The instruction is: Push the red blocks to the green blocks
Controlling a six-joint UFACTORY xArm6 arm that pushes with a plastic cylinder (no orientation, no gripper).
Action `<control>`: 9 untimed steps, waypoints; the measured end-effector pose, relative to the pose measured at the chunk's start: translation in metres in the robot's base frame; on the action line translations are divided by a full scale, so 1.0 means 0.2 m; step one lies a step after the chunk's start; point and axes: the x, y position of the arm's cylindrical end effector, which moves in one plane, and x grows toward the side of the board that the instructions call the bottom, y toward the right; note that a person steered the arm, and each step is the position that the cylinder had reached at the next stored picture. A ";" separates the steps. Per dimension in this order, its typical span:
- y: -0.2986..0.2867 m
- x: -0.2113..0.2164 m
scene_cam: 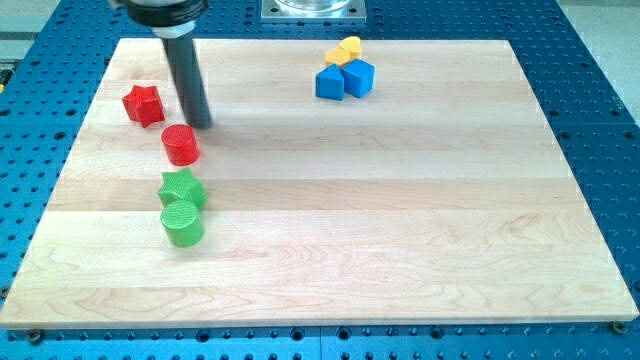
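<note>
The board [330, 200] is pale, smooth wood with visible grain. Around it lies a blue perforated metal table [600, 90]. The green cylinder [182, 224] shows ribbed, matt plastic.

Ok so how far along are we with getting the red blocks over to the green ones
Partly there. The red cylinder already sits just above the green star and green cylinder, close but with a small gap. In hand: my tip is right of the red star and behind the red cylinder, touching neither. Left: the red star, still at the view's upper left, needs pushing down to the greens.
</note>
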 end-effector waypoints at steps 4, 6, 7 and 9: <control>-0.28 0.33; -0.66 0.20; -0.54 -0.13; -0.07 -0.21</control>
